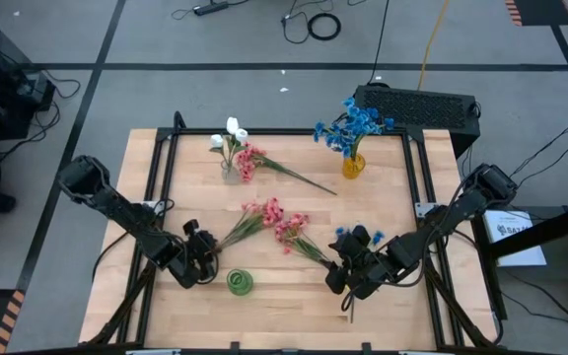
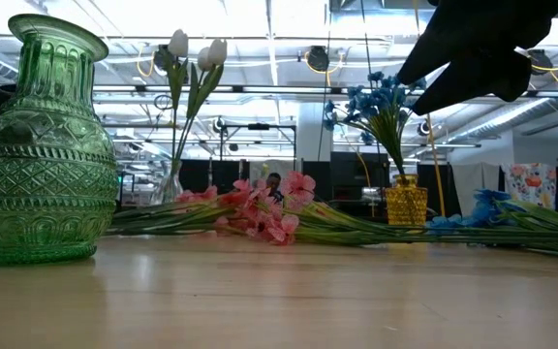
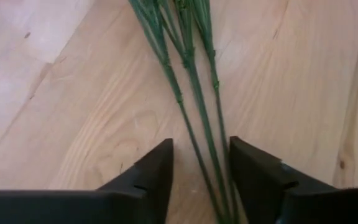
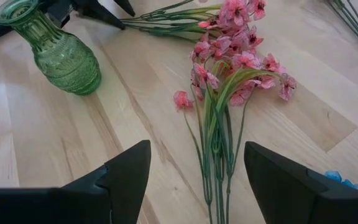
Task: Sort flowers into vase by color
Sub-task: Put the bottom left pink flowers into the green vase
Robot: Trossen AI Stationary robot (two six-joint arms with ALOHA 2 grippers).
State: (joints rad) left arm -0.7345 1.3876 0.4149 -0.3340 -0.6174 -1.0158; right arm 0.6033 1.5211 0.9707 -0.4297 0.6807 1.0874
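Stems of one pink sprig (image 3: 188,87) run between the left gripper's (image 3: 201,180) fingers in the left wrist view; the fingers stand narrowly apart on either side of the thin green stems, and whether they press on them cannot be told. In the high view that gripper sits in the lower left part of the table (image 1: 166,316), just left of the green vase (image 1: 240,283), with the sprig's blossoms lying up and to the right near the centre. A second pink sprig (image 1: 294,235) lies beside it, its stems pointing toward the right gripper (image 1: 348,276), whose fingers stand wide above the stems without touching them. Blue flowers (image 1: 355,235) lie next to that gripper. Near the top edge of the table, white flowers (image 1: 231,133) stand in a clear vase (image 1: 229,170), another pink sprig (image 1: 274,168) lies beside it, and more blue flowers stand in the yellow vase (image 1: 353,166).
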